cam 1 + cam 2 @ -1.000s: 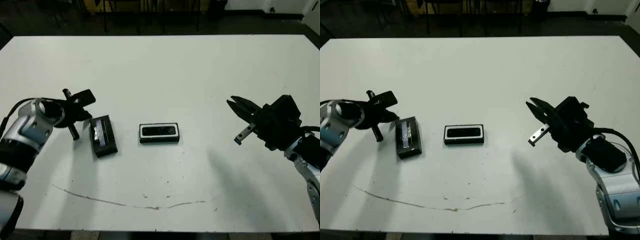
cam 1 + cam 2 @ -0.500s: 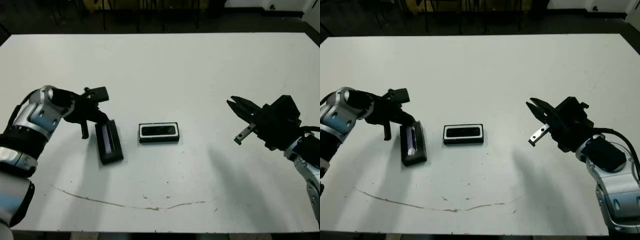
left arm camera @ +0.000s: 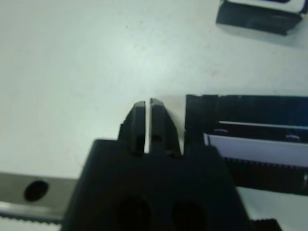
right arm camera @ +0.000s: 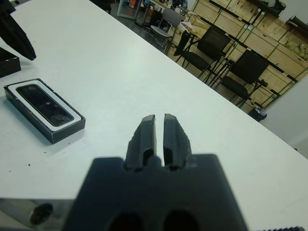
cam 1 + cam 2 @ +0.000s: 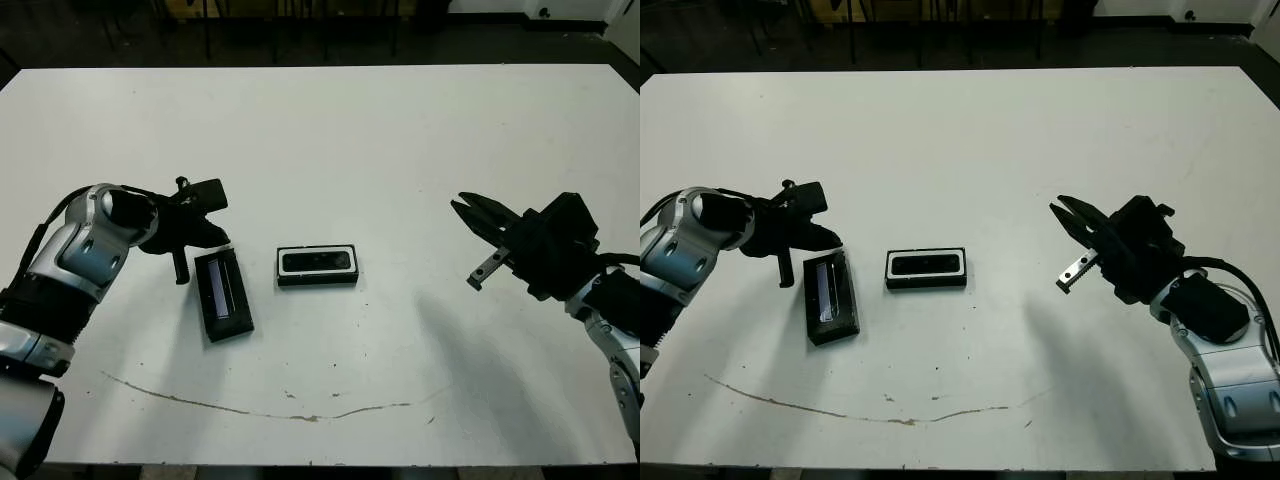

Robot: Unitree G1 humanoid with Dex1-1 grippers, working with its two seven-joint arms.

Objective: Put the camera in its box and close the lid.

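- Both pairs of jaws are pressed together, holding nothing.
- Left gripper sits at the far end of the lid, which lies flat, left of the box.
- Camera lies inside the box, uncovered.
- Right gripper hangs well apart to the right; bare table lies between.
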